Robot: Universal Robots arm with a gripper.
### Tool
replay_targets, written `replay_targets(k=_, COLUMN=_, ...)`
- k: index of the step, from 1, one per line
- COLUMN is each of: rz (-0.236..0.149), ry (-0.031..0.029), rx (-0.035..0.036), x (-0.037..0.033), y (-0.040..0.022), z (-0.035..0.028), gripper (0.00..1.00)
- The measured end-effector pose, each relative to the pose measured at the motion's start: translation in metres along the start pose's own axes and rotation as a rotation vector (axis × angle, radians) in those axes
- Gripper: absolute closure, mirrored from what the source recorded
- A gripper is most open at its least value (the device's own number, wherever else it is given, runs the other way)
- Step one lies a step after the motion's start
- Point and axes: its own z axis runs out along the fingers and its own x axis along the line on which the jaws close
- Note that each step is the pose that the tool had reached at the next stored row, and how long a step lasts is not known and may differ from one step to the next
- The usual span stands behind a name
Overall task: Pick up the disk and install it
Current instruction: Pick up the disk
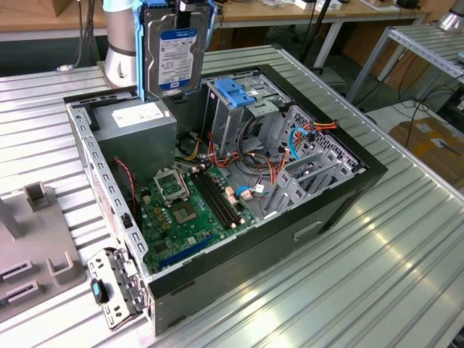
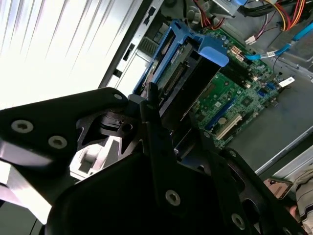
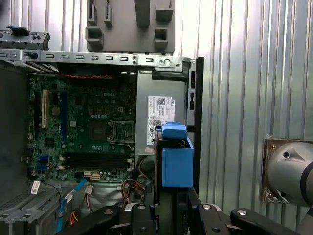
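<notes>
Looking down along the wrist in the second wrist view, I read the fingers (image 2: 155, 142) as closed on the disk (image 2: 195, 51), clamping its bright blue carrier frame from both sides. The disk is clear of the bench (image 1: 348, 290) and touches nothing else. In the exterior view it hangs upright, white-blue label toward the camera, above the back of the open computer case (image 1: 239, 275), over the grey power supply (image 1: 138, 127). Beneath it, the green motherboard (image 1: 185, 217) lies flat on the case floor. The grey drive cage (image 1: 243, 119), topped by a blue latch (image 1: 234, 92), stands beside the power supply toward the exterior view's right, apart from the disk. The case rests on the ribbed metal bench. A grey fixture (image 1: 43, 246) sits beyond it at the exterior view's left.
</notes>
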Motion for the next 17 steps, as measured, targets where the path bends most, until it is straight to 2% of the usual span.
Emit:
replay_targets(k=2, rz=0.0, ry=0.0001, rx=0.0, x=0.0005, y=-0.0152, z=0.0, gripper=0.65)
replay_targets(k=6, rz=0.0, ry=0.0001, rx=0.0, x=0.001, y=-0.0281, z=0.0, gripper=0.65)
replay_targets(k=8, rz=0.0, ry=0.0, rx=0.0, x=0.0011, y=-0.0302, z=0.0001, gripper=0.65)
replay_targets(k=17, rz=0.0, ry=0.0, rx=0.0, x=0.001, y=-0.0325, z=0.0001, gripper=0.65)
